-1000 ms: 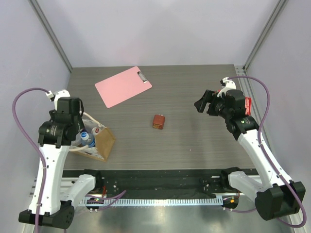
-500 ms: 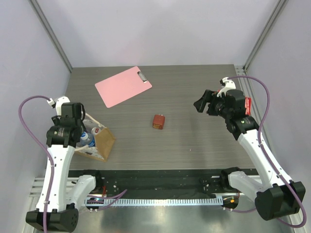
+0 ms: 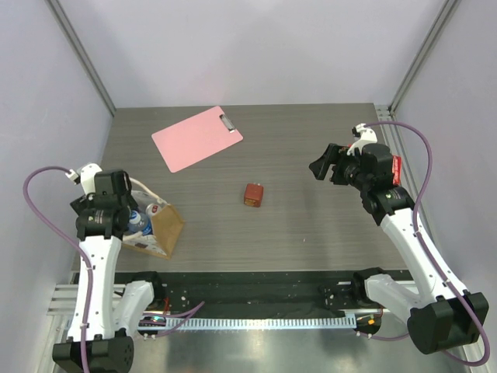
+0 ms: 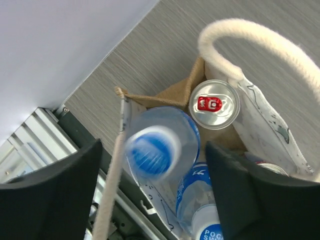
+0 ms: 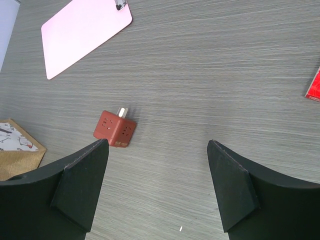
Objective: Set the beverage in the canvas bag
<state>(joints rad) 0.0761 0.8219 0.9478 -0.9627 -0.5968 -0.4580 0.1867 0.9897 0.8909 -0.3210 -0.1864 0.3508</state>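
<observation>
The canvas bag [image 3: 166,226] stands at the table's near left, tan with cream rope handles [image 4: 260,40]. Inside it are a silver can with a red tab [image 4: 214,104] and two clear water bottles. One bottle has a blue cap [image 4: 152,150], which looks blurred in the left wrist view. The other bottle [image 4: 200,205] leans beside it. My left gripper [image 4: 154,146] hangs right over the bag, open, its fingers on either side of the blue-capped bottle and apart from it. My right gripper [image 3: 320,167] hovers open over the right half of the table, holding nothing.
A small reddish-brown cube [image 3: 252,194] lies mid-table, also in the right wrist view [image 5: 114,129]. A pink clipboard [image 3: 196,137] lies at the back left. The table's near edge and a metal rail [image 4: 30,150] run just beside the bag.
My left gripper has opened and let go of the blue-capped bottle, which now sits in the bag. The left wrist has shifted slightly left and nearer. The right arm has not moved.
</observation>
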